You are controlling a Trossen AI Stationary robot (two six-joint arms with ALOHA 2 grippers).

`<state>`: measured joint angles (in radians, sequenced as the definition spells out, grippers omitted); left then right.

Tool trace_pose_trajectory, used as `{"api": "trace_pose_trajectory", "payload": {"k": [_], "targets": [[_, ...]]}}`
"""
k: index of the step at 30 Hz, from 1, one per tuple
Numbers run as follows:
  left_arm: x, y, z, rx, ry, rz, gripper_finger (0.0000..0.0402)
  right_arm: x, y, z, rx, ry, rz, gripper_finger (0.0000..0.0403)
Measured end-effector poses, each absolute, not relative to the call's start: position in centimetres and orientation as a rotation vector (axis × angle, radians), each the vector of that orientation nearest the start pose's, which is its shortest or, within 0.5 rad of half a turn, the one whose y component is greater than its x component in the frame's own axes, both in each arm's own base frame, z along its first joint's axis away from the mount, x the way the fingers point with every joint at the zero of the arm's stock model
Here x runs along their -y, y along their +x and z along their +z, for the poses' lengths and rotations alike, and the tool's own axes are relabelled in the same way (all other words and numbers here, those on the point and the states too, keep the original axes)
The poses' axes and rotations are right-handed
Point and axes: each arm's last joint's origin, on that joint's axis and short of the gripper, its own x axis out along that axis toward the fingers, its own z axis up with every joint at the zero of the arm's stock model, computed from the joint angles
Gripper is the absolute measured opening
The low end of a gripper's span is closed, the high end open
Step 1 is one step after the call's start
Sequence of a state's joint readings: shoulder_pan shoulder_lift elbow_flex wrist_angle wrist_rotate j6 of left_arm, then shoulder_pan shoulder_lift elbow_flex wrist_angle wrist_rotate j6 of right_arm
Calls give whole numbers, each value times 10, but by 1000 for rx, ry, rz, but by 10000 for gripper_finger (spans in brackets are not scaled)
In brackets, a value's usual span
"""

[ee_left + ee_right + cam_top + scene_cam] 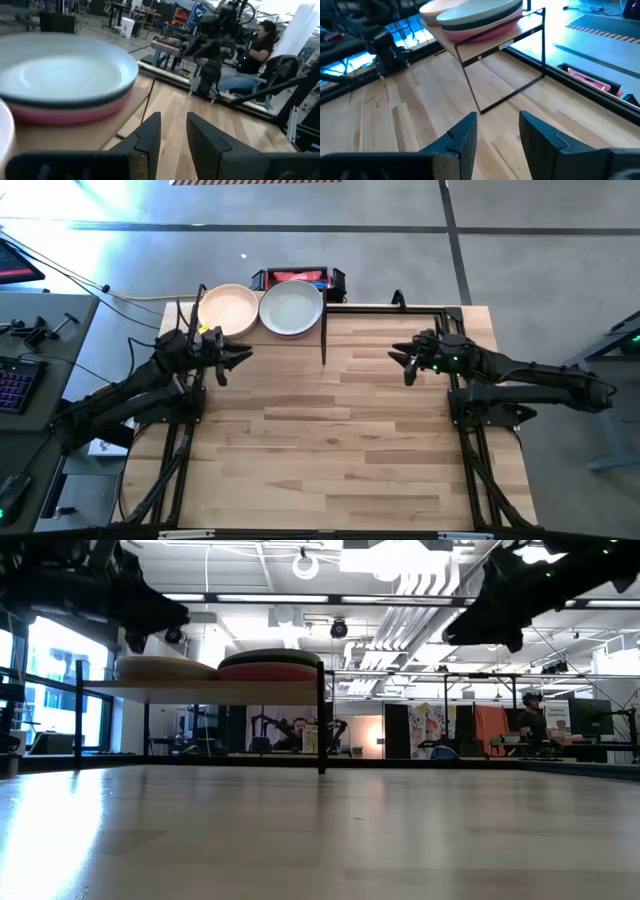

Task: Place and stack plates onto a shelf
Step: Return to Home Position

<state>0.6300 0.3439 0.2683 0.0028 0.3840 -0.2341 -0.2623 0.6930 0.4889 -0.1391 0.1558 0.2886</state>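
Observation:
Two stacks of plates stand side by side on the raised light-wood shelf (322, 332) at the table's far left. The left stack (228, 310) shows a peach plate on top. The right stack (291, 308) shows an off-white plate over a charcoal and a pink one (65, 112). The shelf board rests on thin dark legs (470, 82). My left gripper (243, 355) hovers open just near of the shelf, above the table. My right gripper (398, 360) hovers open over the table's far right, pointing toward the shelf. Both hold nothing.
A red-and-black box (298, 278) lies on the floor beyond the shelf. Dark frame rails (400, 308) run along the table's far and side edges. Wide bare striped tabletop (330, 450) lies between and near of the arms. A person (257, 42) sits beyond the table.

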Motion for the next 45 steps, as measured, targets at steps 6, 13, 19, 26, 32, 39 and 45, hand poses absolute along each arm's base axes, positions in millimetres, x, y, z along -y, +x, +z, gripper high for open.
{"api": "trace_pose_trajectory", "payload": {"k": [6,13,19,26,32,39,45], "targets": [[-60,101,204,-28,-291,252,83,41,135,239,-236,295,-449,128],[-59,103,186,-44,-246,233,83,39,125,224,-278,223,-439,128],[-56,105,179,-51,-184,201,83,38,121,203,-341,219,-443,128],[-55,105,177,-76,-145,198,83,35,118,182,-324,228,-391,128],[-55,105,175,-96,-157,201,83,34,116,171,-345,206,-385,128],[-57,105,173,-106,-227,286,83,34,114,162,-379,207,-387,128],[-58,104,171,-117,-235,321,83,34,114,161,-382,210,-388,128]]}}
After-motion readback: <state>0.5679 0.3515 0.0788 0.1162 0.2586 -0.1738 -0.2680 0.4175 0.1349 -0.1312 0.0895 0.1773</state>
